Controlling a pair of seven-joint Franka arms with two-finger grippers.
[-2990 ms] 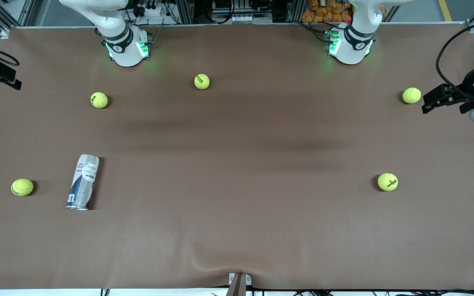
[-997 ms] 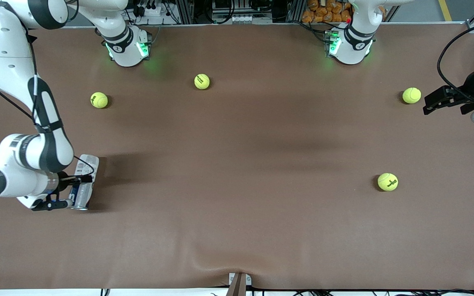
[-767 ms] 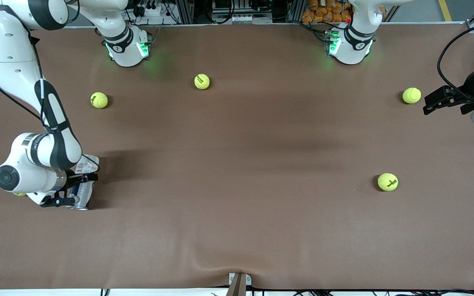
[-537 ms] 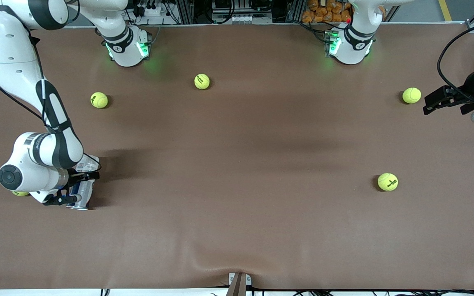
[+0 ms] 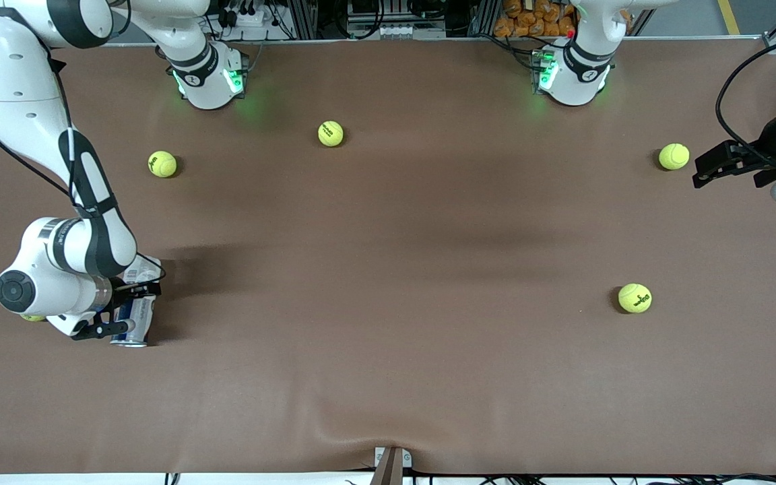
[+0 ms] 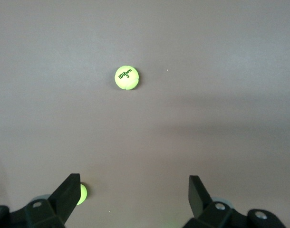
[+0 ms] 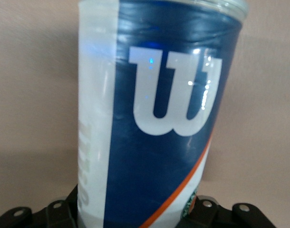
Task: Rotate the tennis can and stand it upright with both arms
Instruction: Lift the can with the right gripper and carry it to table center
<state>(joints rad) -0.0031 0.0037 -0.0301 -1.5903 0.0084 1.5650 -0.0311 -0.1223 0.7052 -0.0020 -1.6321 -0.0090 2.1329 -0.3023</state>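
The tennis can (image 5: 137,315) lies on its side on the brown table (image 5: 388,269) near the right arm's end, its silver rim toward the front camera. My right gripper (image 5: 140,308) is low over it, its jaws astride the can's body and closed on it. In the right wrist view the can (image 7: 159,118) fills the frame with its dark-blue label and white "W", and hides the fingertips. My left gripper (image 5: 698,172) hangs open and empty at the left arm's end, waiting. In the left wrist view it (image 6: 133,194) shows spread wide over the table.
Several tennis balls lie about: one (image 5: 162,164) and one (image 5: 331,133) near the right arm's base, one (image 5: 673,156) beside the left gripper, one (image 5: 634,298) nearer the camera, one (image 5: 32,317) mostly hidden under the right arm. The left wrist view shows a ball (image 6: 126,77).
The right arm came in from the edge of view and lowered onto the can. In the last second its hand shifted a little along the can, and the can nudged slightly. The left arm is still.
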